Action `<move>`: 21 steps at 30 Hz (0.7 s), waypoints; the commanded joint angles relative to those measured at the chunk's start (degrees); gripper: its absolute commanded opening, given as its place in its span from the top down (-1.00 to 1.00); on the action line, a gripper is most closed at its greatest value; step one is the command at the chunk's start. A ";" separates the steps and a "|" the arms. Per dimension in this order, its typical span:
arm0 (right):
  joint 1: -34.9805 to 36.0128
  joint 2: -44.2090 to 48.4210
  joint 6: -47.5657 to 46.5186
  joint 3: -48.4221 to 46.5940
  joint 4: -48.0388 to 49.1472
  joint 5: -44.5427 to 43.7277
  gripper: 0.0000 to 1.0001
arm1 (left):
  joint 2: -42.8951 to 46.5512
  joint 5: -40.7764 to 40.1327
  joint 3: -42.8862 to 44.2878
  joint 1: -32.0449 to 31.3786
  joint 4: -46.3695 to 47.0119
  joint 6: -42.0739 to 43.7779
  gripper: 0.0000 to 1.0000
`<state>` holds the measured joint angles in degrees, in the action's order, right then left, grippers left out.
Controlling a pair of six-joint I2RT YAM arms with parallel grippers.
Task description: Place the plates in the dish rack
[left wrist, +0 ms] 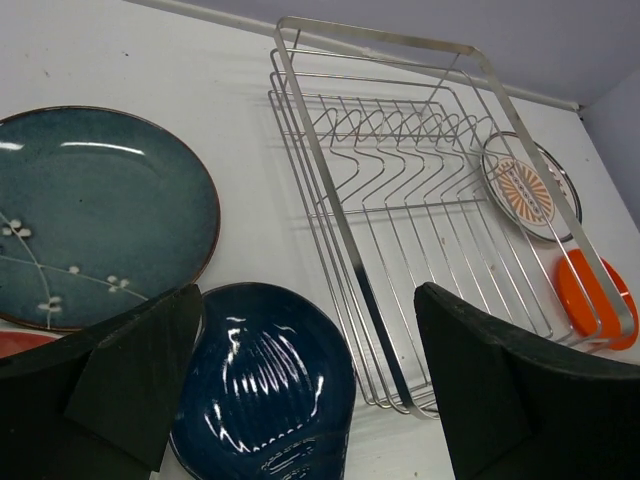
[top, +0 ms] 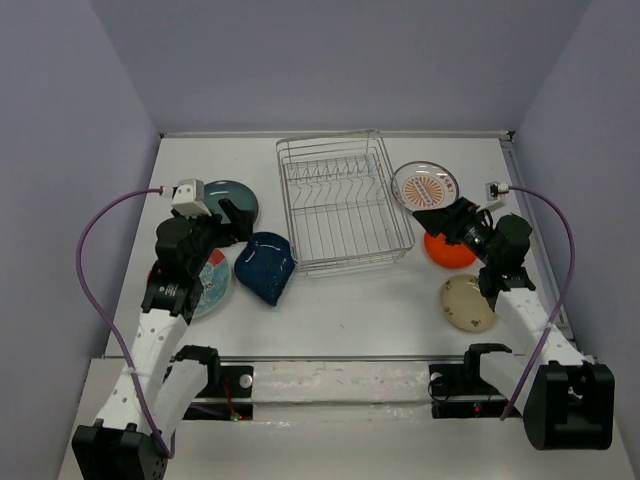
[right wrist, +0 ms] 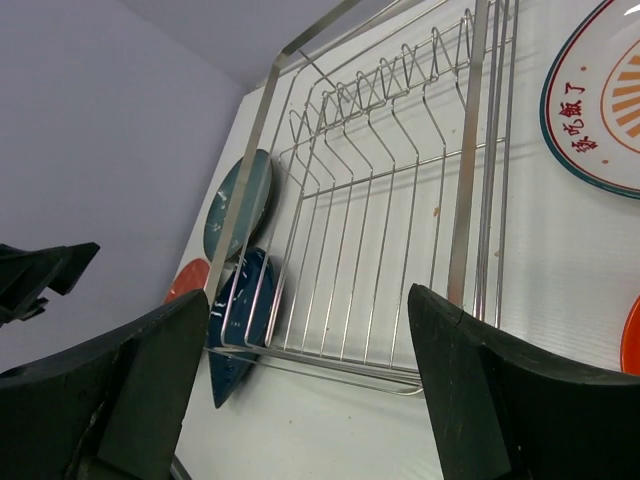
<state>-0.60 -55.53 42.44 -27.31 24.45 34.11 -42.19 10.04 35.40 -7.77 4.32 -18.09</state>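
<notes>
The silver wire dish rack [top: 400, 200] stands empty at the table's centre. On its left lie the dark teal plate [top: 235, 200], the red-and-teal plate [top: 210, 285] and the dark blue plate [top: 266, 267]. On its right lie the white plate with an orange striped centre [top: 425, 185], the orange plate [top: 450, 250] and the cream plate [top: 467, 302]. My left gripper [top: 235, 222] is open and empty, above the gap between the teal and dark blue plates [left wrist: 265, 385]. My right gripper [top: 440, 218] is open and empty, between the white and orange plates, pointing at the rack [right wrist: 468, 160].
The table is boxed in by grey walls at the back and both sides. The left wrist view shows the rack's rim [left wrist: 336, 200] just right of the dark blue plate. The arm bases and a metal rail run along the near edge.
</notes>
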 commanded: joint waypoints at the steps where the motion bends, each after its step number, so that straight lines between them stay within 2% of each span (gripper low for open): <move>1: 0.60 0.42 -0.16 -2.75 2.63 0.44 -0.71 | -1.75 -1.69 3.54 0.30 0.61 1.04 -0.98; 8: 1.13 0.42 -0.77 -1.78 3.15 -0.79 -0.66 | -5.26 -5.65 5.47 3.10 1.66 -2.30 -0.98; 13: 1.13 0.34 -0.60 -1.08 4.20 -1.68 -0.63 | -15.10 -9.33 12.23 5.39 -4.23 -2.57 -0.98; 15: 1.13 0.07 -0.16 -1.17 4.47 -0.80 -0.63 | -17.65 -11.80 12.76 6.80 -4.23 -2.57 -0.84; 17: 1.66 -0.02 -0.16 -1.43 4.38 -0.27 -0.62 | -21.86 -12.50 13.38 10.83 -6.16 -2.66 -0.75; 21: 1.66 0.33 -0.16 -1.78 3.94 0.26 -0.62 | -28.89 -13.74 13.29 16.02 -6.08 -2.30 -0.69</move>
<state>0.51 -55.57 42.30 -27.33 24.95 33.30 -66.85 -0.60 47.24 3.92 -0.40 -20.49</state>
